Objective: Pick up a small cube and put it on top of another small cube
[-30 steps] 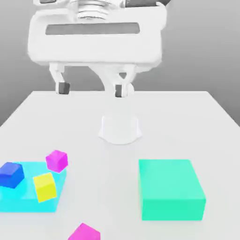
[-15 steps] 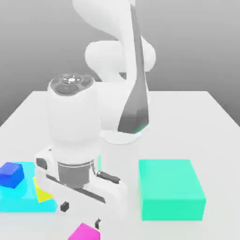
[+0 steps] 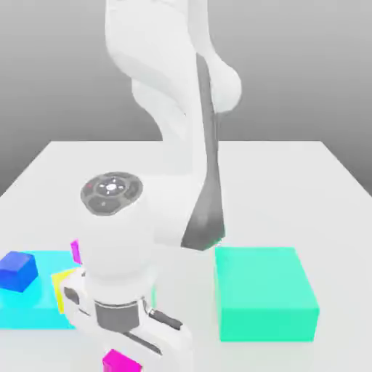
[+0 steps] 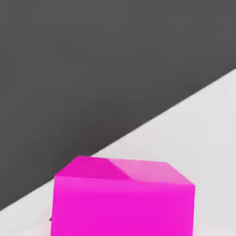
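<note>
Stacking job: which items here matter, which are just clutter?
In play:
- magenta cube at the front table edge, under the arm's hand
- blue cube, yellow cube, second magenta cube: possible bases, on the cyan slab

Lying about:
- green block
- table

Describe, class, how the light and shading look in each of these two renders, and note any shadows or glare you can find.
Exterior view: soft, even light, a grey backdrop fading darker downward, no hard shadows on the white table, no glare on the teal block. Hand view: the magenta cube has a top face darker on the left than on the right and flat, evenly lit front, against a background part dark grey, part white table; only a faint shadow at its base.
</note>
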Robot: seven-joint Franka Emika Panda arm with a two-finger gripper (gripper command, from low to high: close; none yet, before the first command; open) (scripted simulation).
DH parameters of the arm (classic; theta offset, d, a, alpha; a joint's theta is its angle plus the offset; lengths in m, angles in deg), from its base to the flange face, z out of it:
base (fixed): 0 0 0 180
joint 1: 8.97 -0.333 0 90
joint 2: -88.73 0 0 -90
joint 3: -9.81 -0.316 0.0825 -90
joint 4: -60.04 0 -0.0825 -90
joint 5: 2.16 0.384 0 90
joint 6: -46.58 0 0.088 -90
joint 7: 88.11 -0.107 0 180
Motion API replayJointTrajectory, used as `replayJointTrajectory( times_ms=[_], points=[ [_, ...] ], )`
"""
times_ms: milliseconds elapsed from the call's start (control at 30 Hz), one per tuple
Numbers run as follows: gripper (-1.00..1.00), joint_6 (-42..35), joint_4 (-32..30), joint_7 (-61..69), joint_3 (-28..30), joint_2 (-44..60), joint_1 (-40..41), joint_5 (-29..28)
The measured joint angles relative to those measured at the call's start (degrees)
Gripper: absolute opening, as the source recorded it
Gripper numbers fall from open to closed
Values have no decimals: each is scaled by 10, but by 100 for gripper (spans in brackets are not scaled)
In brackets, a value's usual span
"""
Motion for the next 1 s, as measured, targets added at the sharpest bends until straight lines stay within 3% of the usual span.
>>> replayJointTrajectory(
  times_ms=[267,667,867,900,1000],
  points=[
    [-100,-45,-119,-183,61,-165,37,9],
    [-100,-106,-306,-517,69,-413,181,-43],
    [-100,6,-336,-541,73,-332,193,-42],
    [100,26,-339,-539,74,-314,192,-39],
    [100,26,-339,-539,74,-314,192,-39]
  ],
)
